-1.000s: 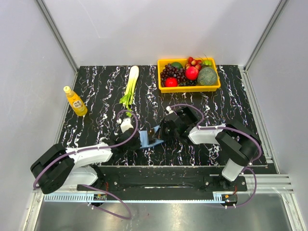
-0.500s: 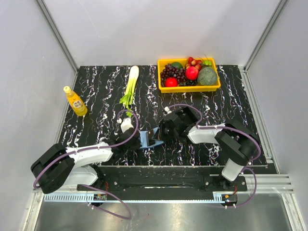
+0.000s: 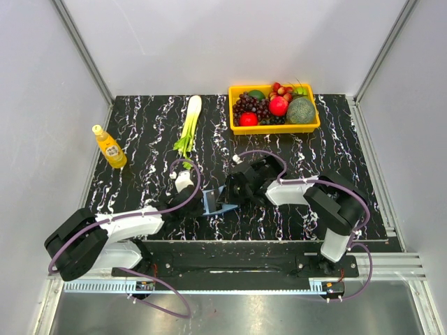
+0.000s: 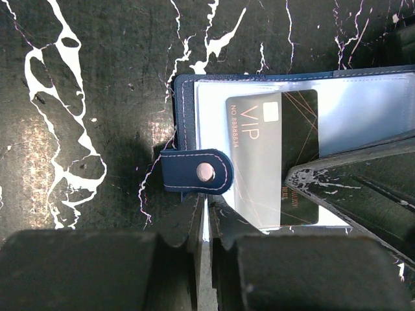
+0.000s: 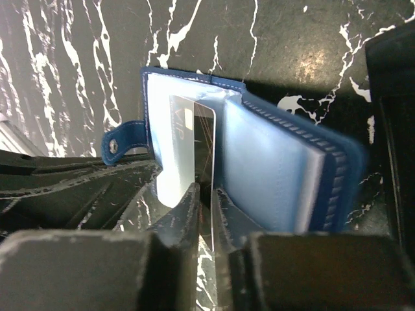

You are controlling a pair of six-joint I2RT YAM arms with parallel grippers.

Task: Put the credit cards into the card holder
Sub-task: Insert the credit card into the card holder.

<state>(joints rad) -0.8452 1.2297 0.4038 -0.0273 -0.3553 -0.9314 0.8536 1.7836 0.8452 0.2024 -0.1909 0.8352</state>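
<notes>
Right pincer (image 5: 206, 189) on card (image 5: 188, 136), leek (image 3: 190, 122) beyond

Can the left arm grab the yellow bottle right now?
Probably not yet: the left hand is shut on the edge of the card holder. It would have to let go first; the way to the bottle looks free.

You've got a yellow tray (image 3: 274, 128) upper right of the top view, packed with grapes (image 3: 250, 105), a red apple (image 3: 279, 105) and a green melon (image 3: 301, 110). Just left of it a leek (image 3: 188, 124) lies on the black marbled table (image 3: 140, 118). A yellow bottle (image 3: 110, 147) stands at the far left.
</notes>
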